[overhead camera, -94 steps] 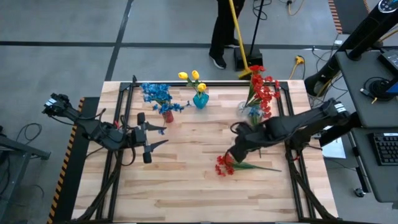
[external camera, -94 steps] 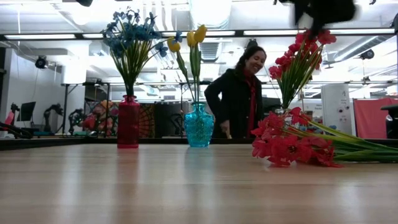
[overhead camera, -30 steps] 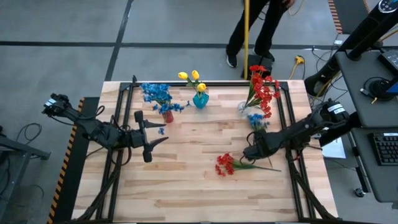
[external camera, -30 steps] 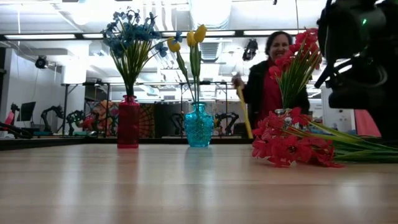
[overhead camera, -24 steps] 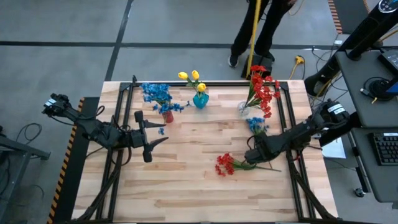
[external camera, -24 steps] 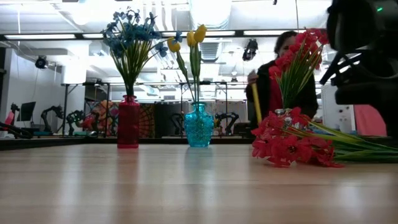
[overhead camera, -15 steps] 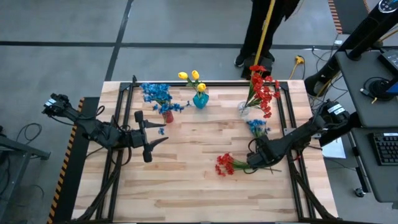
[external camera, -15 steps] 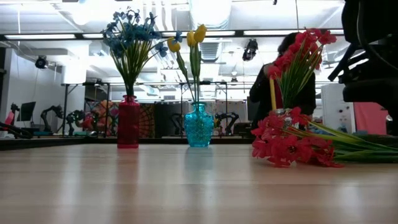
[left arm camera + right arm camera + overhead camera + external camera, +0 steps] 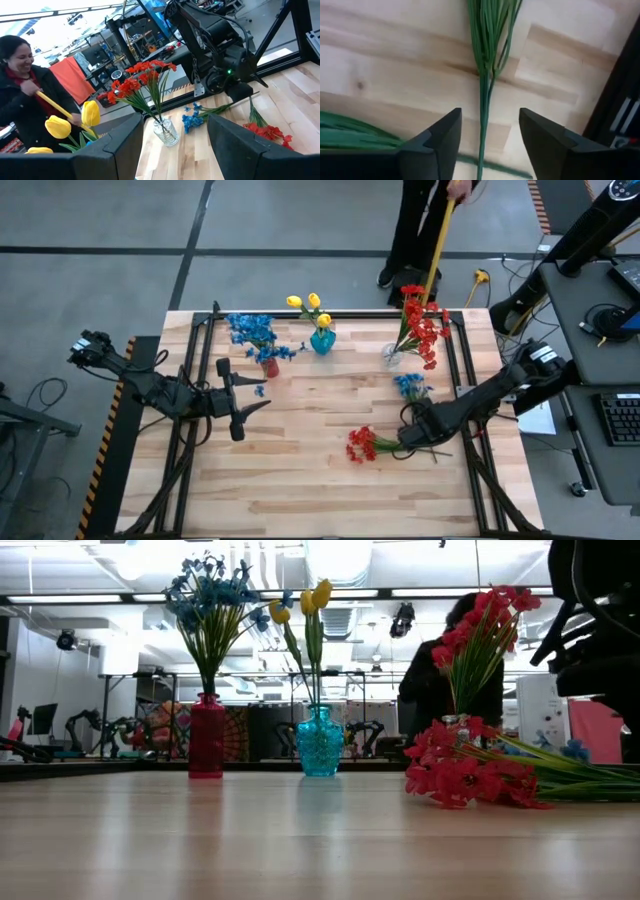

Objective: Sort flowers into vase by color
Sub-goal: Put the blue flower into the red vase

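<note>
A red spray (image 9: pixel 362 445) lies flat on the table at the near right, its green stems pointing toward the right edge. It also shows in the low view (image 9: pixel 460 775). A blue spray (image 9: pixel 408 385) lies flat just beyond it. My right gripper (image 9: pixel 403 437) is low over the table between the two sprays. It is open, with one thin green stem (image 9: pixel 482 110) running between its fingers (image 9: pixel 442 145) untouched. That stem fans into several (image 9: pixel 490 30), and its blooms are outside the right wrist view. My left gripper (image 9: pixel 262 399) waits open at mid-left.
At the far edge stand a red vase (image 9: pixel 269 366) with blue flowers, a teal vase (image 9: pixel 322 340) with yellow tulips and a clear vase (image 9: pixel 392 355) with red flowers. Black frame rails (image 9: pixel 462 380) run along the table's sides. A person (image 9: pixel 420 220) with a yellow pole stands behind the table.
My right gripper has moved a little toward the table's near edge and come down by the red spray's stems. The blue spray's blooms have slid toward the near edge and now show in the low view. The person behind the table has walked to the right.
</note>
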Action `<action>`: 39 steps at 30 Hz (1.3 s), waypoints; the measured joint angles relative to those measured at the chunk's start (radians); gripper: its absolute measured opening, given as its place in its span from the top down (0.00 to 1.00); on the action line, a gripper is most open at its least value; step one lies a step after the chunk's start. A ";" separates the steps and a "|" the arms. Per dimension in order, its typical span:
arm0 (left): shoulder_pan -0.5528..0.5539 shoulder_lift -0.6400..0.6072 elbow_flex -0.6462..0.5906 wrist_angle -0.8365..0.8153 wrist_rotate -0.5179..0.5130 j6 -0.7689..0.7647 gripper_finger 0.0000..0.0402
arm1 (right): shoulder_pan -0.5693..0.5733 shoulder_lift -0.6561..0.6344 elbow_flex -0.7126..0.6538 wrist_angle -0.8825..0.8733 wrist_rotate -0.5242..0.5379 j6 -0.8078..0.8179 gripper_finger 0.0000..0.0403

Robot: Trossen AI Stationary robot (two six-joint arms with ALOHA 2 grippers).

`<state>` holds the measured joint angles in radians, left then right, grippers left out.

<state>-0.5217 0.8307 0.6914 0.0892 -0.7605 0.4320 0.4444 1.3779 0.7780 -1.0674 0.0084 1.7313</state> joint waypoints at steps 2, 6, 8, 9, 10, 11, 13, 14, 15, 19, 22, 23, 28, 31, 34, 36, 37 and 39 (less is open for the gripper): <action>0.000 0.000 0.000 0.000 0.000 0.000 0.49 | -0.007 -0.004 0.000 0.000 0.040 0.001 0.50; 0.000 0.000 0.000 0.001 0.000 0.000 0.49 | -0.038 -0.002 0.000 0.003 0.128 -0.023 0.47; 0.000 0.000 0.000 0.002 0.000 0.000 0.49 | -0.060 -0.001 -0.006 0.010 0.172 -0.048 0.48; 0.000 0.000 0.000 0.003 0.000 0.000 0.49 | -0.072 -0.001 -0.010 0.010 0.189 -0.060 0.48; 0.000 0.000 0.000 0.005 0.000 0.000 0.49 | -0.084 -0.001 -0.015 0.010 0.200 -0.073 0.48; 0.000 0.000 0.000 0.009 0.000 0.000 0.49 | -0.096 -0.001 -0.020 0.015 0.208 -0.086 0.48; 0.000 0.000 0.000 0.017 0.001 0.000 0.49 | -0.120 -0.001 -0.039 0.049 0.212 -0.119 0.49; 0.000 0.000 0.000 0.018 0.003 0.000 0.49 | -0.130 -0.001 -0.053 0.078 0.212 -0.131 0.50; 0.000 0.000 0.000 0.020 0.003 0.000 0.49 | -0.140 -0.001 -0.068 0.112 0.210 -0.147 0.51; 0.000 0.000 0.000 0.022 0.003 0.000 0.49 | -0.166 -0.002 -0.129 0.207 0.183 -0.159 0.53; 0.000 0.000 0.000 0.022 0.003 0.000 0.49 | -0.168 -0.003 -0.143 0.221 0.183 -0.147 0.55; 0.000 0.000 0.000 0.022 0.003 0.000 0.49 | -0.168 -0.003 -0.143 0.221 0.183 -0.146 0.55; 0.000 0.000 0.000 0.027 0.003 0.000 0.49 | -0.168 -0.006 -0.144 0.228 0.182 -0.134 0.63; 0.000 0.000 0.000 0.033 0.003 0.000 0.49 | -0.168 -0.006 -0.145 0.231 0.181 -0.135 0.71; 0.000 0.000 0.000 0.033 0.003 0.000 0.49 | -0.168 -0.007 -0.145 0.230 0.180 -0.136 0.80; 0.000 0.000 0.000 0.034 0.003 0.000 0.49 | -0.168 -0.008 -0.146 0.230 0.179 -0.148 0.84; 0.000 0.000 0.000 0.036 0.003 0.000 0.49 | -0.168 -0.010 -0.146 0.229 0.179 -0.154 0.87; 0.000 0.000 0.000 0.043 0.004 -0.008 0.49 | -0.168 -0.016 -0.147 0.224 0.178 -0.166 0.90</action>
<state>-0.5219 0.8310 0.6914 0.1320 -0.7568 0.4235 0.2768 1.3619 0.6309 -0.8438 0.1861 1.5649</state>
